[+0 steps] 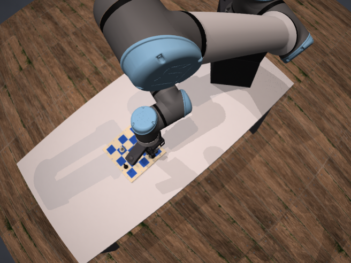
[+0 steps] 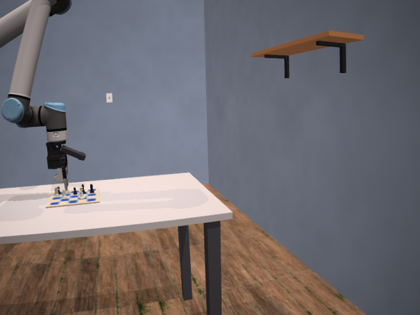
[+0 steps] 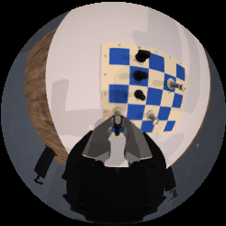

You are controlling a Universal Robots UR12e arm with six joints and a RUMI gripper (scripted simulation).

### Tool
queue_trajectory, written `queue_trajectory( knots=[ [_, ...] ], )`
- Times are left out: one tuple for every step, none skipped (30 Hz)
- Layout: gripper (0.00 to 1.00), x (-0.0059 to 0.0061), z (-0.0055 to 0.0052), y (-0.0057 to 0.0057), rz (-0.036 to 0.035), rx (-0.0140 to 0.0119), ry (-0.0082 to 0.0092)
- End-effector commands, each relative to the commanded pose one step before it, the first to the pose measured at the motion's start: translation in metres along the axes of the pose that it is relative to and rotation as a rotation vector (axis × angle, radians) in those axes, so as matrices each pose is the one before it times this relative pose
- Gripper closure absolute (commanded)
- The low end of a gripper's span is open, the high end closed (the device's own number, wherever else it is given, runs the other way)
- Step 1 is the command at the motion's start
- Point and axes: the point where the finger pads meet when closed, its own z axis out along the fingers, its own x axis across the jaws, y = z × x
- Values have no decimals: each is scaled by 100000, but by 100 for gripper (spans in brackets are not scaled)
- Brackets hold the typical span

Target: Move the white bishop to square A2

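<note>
The small blue and cream chessboard lies on the white table. My gripper points straight down over the board's edge row and is shut on the white bishop. The bishop stays upright, with its base at or just above the board in a square of the left column in the wrist view. In the top view the arm hides the held piece.
Three black pieces stand in a row beyond the held piece. Two other white pieces stand to the right. In the top view, a white piece and a black piece show beside the wrist.
</note>
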Motion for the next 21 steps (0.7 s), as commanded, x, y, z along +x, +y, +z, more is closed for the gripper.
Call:
queue_trajectory(
  knots=[
    [100,2,-44,-45,-8,91,12],
    [100,0,0,0,0,0,0],
    [100,0,0,0,0,0,0],
    [100,0,0,0,0,0,0],
    [96,0,0,0,0,0,0],
    [96,0,0,0,0,0,0],
    [96,0,0,0,0,0,0],
    [91,0,0,0,0,0,0],
    [91,0,0,0,0,0,0],
    [91,0,0,0,0,0,0],
    [87,0,0,0,0,0,0],
    [87,0,0,0,0,0,0],
    [87,0,0,0,0,0,0],
    [87,0,0,0,0,0,0],
    [87,0,0,0,0,0,0],
    [82,0,0,0,0,0,0],
    [82,0,0,0,0,0,0],
    [82,0,0,0,0,0,0],
    [78,0,0,0,0,0,0],
    [78,0,0,0,0,0,0],
    [78,0,0,0,0,0,0]
  ],
)
